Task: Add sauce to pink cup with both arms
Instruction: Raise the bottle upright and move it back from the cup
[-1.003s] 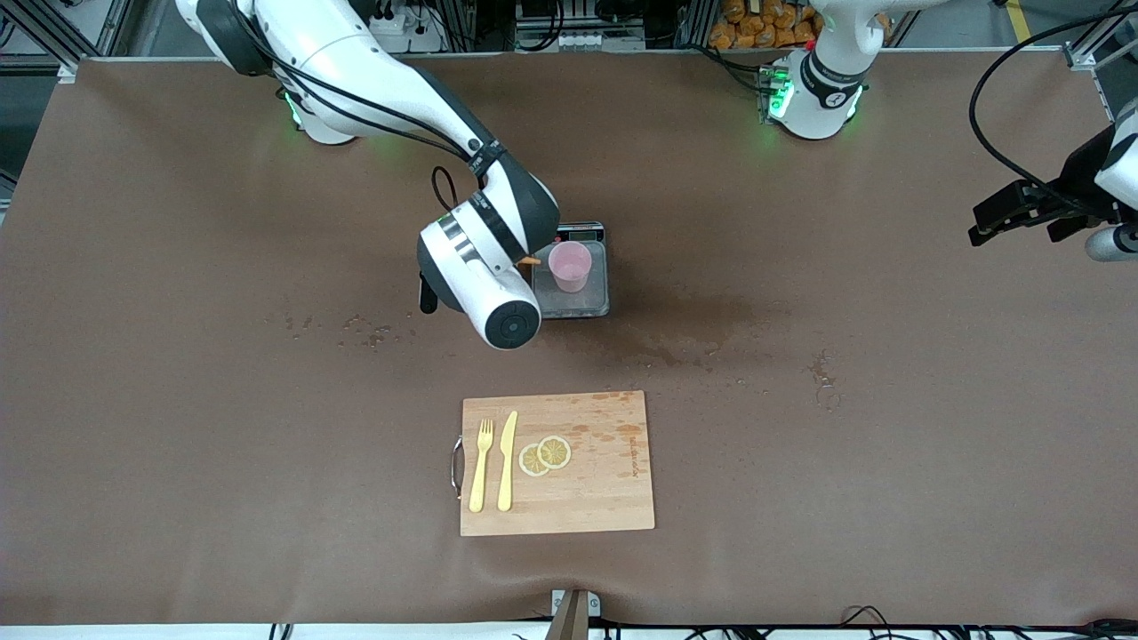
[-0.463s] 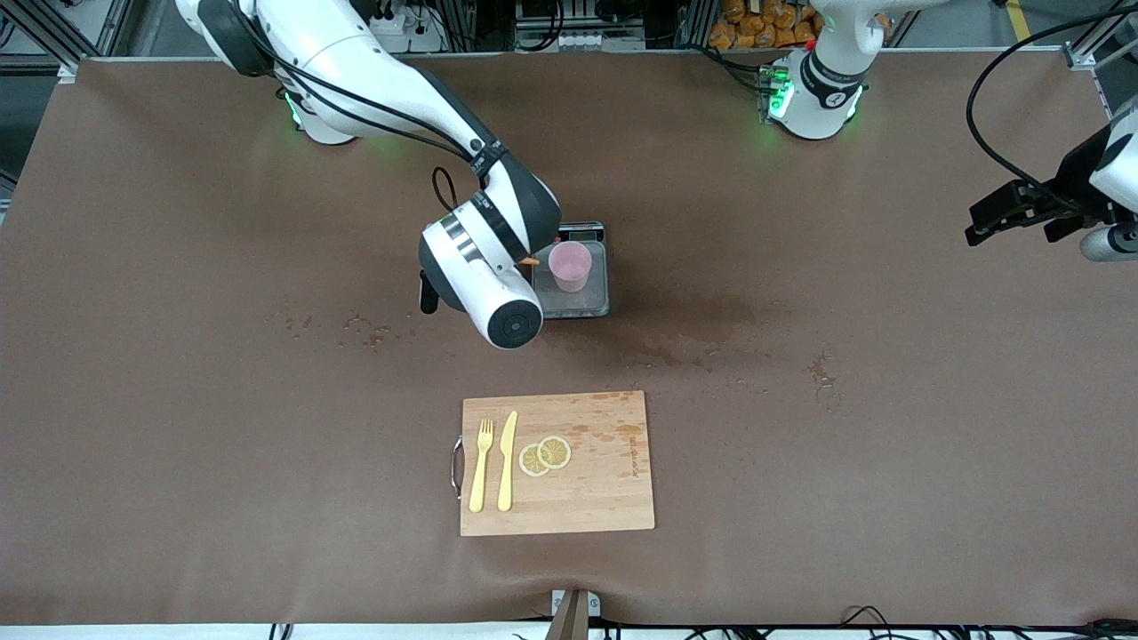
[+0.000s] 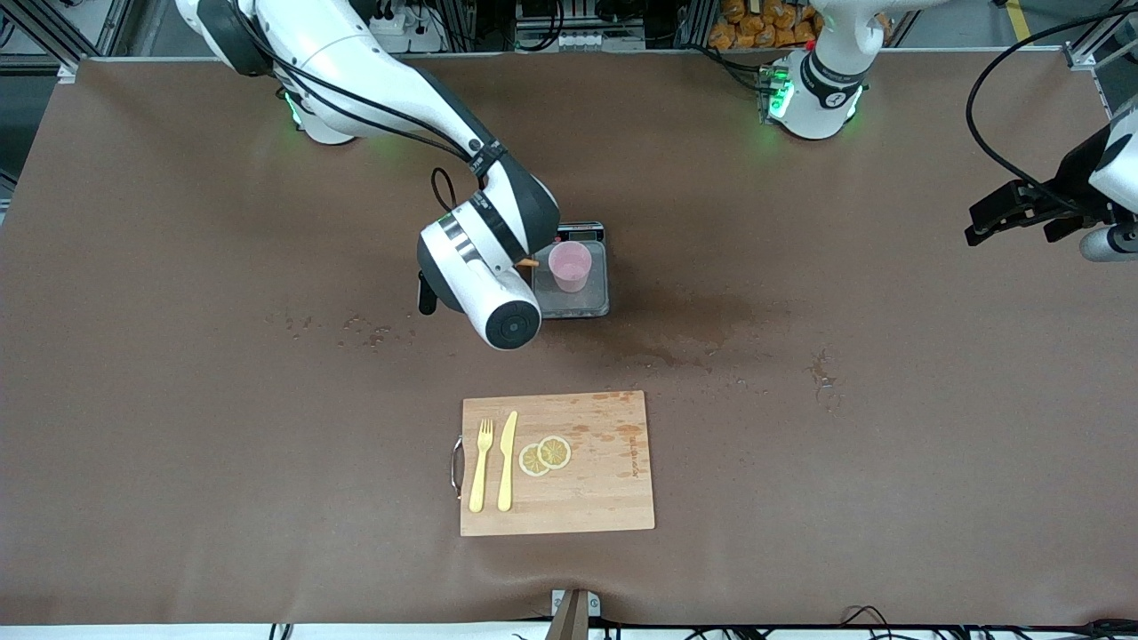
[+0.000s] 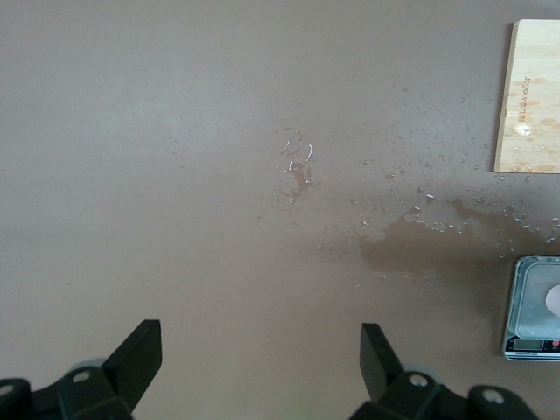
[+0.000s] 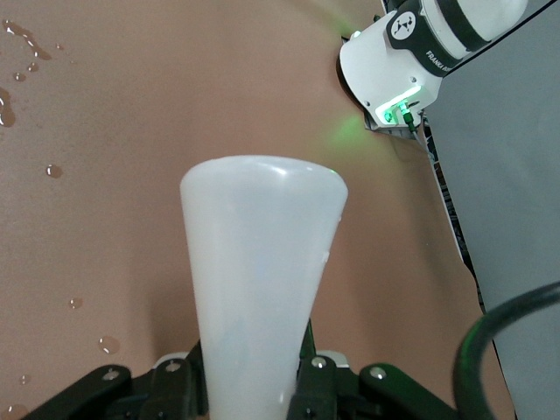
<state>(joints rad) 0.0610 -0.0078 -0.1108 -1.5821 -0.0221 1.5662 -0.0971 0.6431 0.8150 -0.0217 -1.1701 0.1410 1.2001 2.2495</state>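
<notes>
The pink cup stands upright on a small scale's tray in the middle of the table. My right gripper is shut on the sauce bottle, whose whitish body fills the right wrist view. In the front view the right wrist hides the bottle, and only its orange nozzle shows. The nozzle points at the cup's rim from the side toward the right arm's end. My left gripper hangs open and empty over bare table at the left arm's end.
A wooden cutting board lies nearer to the front camera, with a yellow fork, a knife and two lemon slices on it. Wet patches and droplets mark the tablecloth beside the scale.
The left gripper has stayed in place. The right arm keeps the bottle beside the cup, almost still.
</notes>
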